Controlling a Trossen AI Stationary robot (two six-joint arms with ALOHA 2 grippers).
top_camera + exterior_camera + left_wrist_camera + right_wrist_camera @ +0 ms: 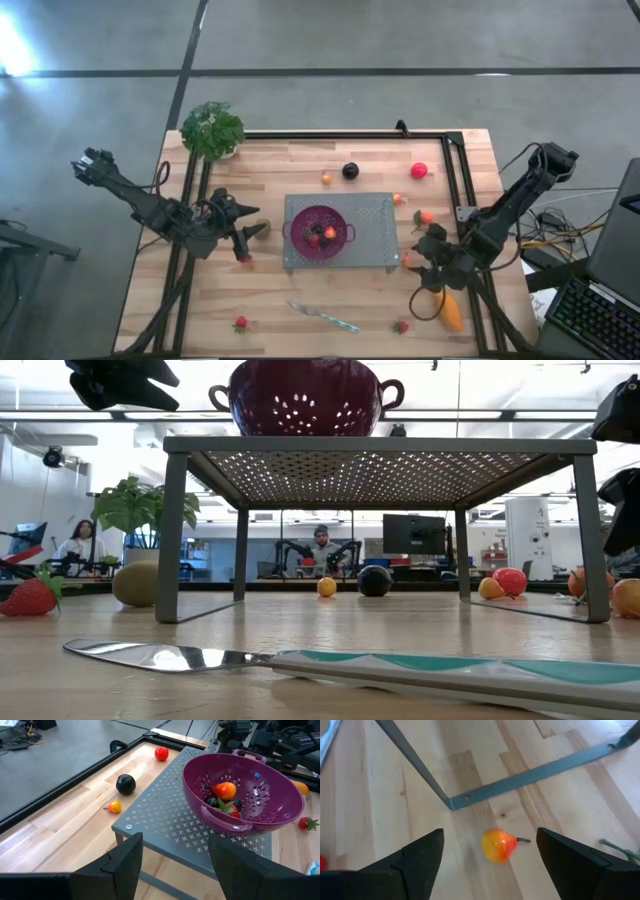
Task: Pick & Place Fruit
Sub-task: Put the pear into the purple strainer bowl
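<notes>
Table (330, 290) is showing pale wood planks, smooth, faint sheen. Rack (165, 815) is looking like matt grey perforated metal, thin metal legs. Colander (280, 795) is reading as glossy purple plastic with holes. Knife (200, 656) is showing a shiny metal blade, handle looking like matt teal-and-white plastic. Plum (126, 784) is gleaming dark, smooth. Pear (499, 845) is looking glossy orange-yellow plastic. Right fingers (420, 865) are looking matt black plastic. Plant (211, 129) is looking matt, leafy.
</notes>
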